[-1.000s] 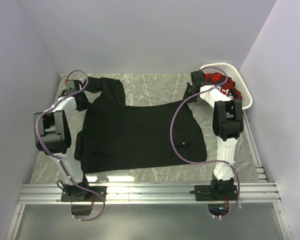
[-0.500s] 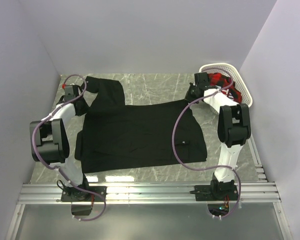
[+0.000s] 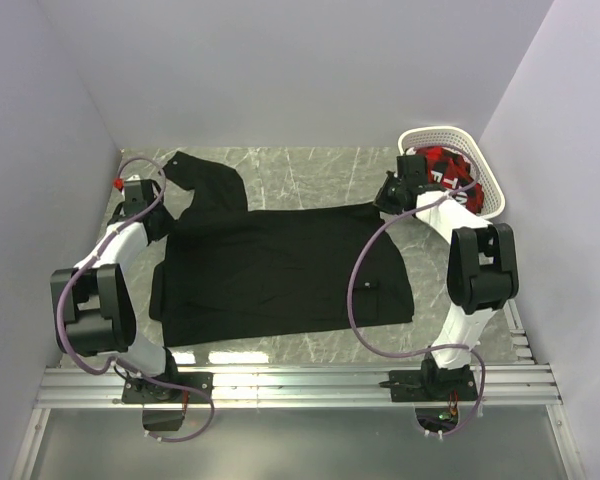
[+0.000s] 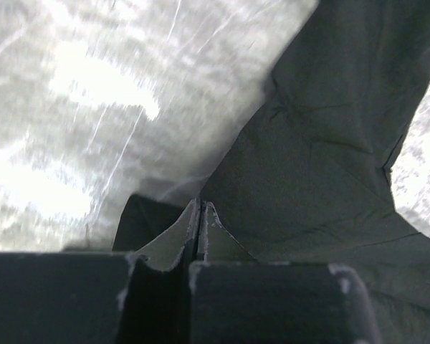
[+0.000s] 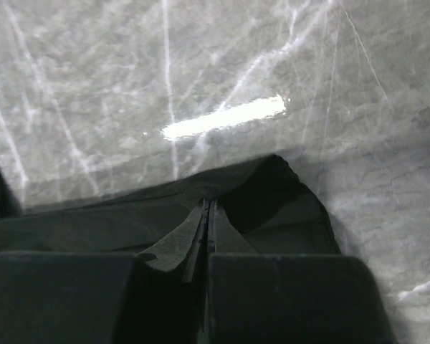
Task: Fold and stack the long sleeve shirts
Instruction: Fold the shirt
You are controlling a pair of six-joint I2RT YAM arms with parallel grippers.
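Observation:
A black long sleeve shirt (image 3: 280,270) lies spread flat on the marble table, with one sleeve (image 3: 215,175) bent toward the far left. My left gripper (image 3: 163,215) is shut on the shirt's far left edge near the shoulder. In the left wrist view the fingertips (image 4: 199,206) meet on the edge of the black fabric (image 4: 330,143). My right gripper (image 3: 383,197) is shut on the shirt's far right corner. In the right wrist view its fingertips (image 5: 208,204) pinch a raised fold of the fabric (image 5: 93,222). The collar does not show.
A white basket (image 3: 450,131) stands at the far right corner with a red and black garment (image 3: 450,165) in it, just behind my right wrist. Walls close in the table on the left, back and right. A metal rail (image 3: 300,385) runs along the near edge.
Both arms have swung outward, their elbows now nearer the side walls. The grippers stayed shut on the shirt's far edge, which is drawn straighter; the sleeve shifted slightly left.

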